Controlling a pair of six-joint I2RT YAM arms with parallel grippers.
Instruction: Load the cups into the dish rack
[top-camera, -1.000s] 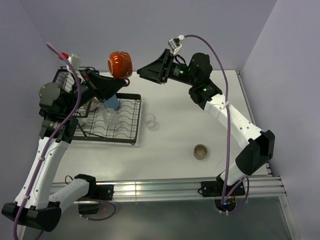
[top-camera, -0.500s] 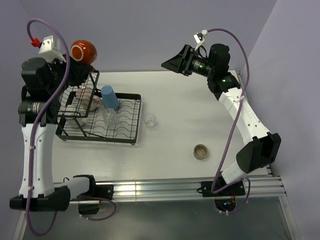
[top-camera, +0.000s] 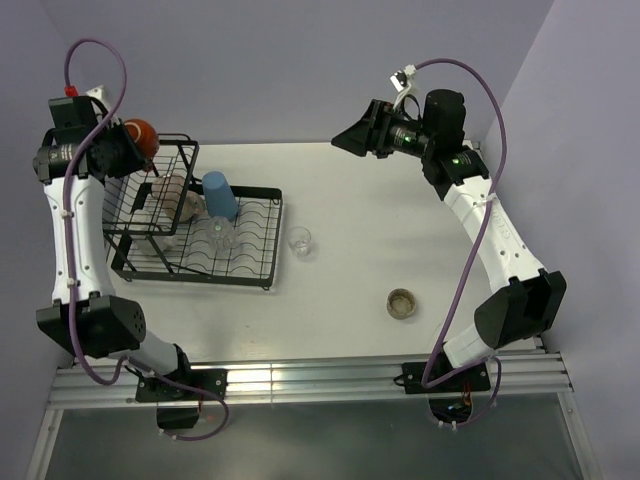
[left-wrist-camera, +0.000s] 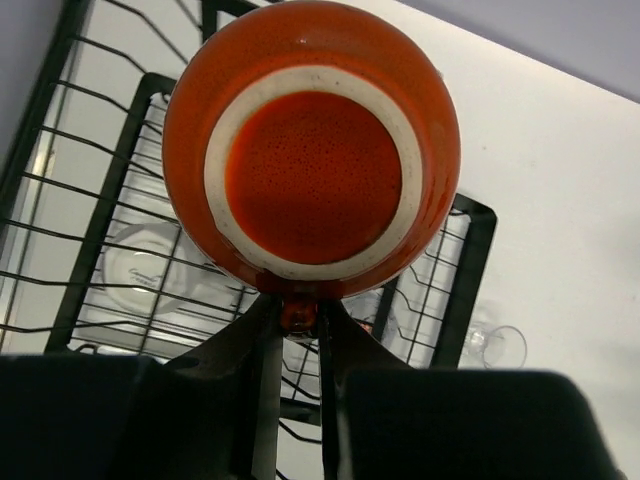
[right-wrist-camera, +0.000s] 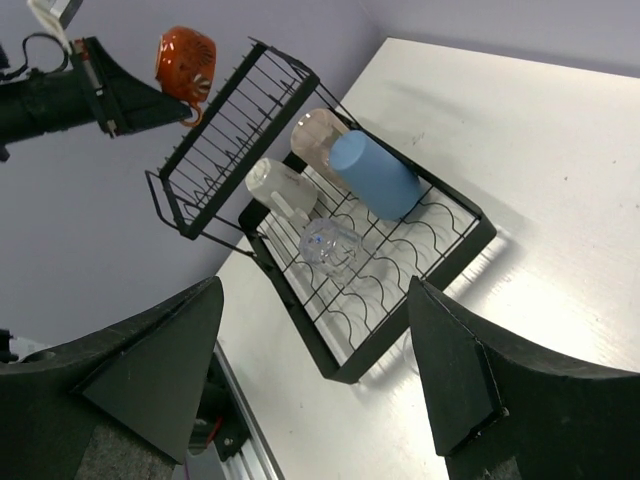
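The left end effector (left-wrist-camera: 300, 318) pinches the handle of the dark orange cup (left-wrist-camera: 310, 150), holding it in the air over the taller basket end of the dish rack (top-camera: 250, 262). The right end effector (top-camera: 342, 140) hangs spread and empty above the far tabletop (top-camera: 380, 215). A blue tumbler (top-camera: 220, 195) and a clear glass (top-camera: 217, 233) lie in the rack. A second clear glass (top-camera: 300, 241) and a low brownish cup (top-camera: 401, 302) stand on the tabletop.
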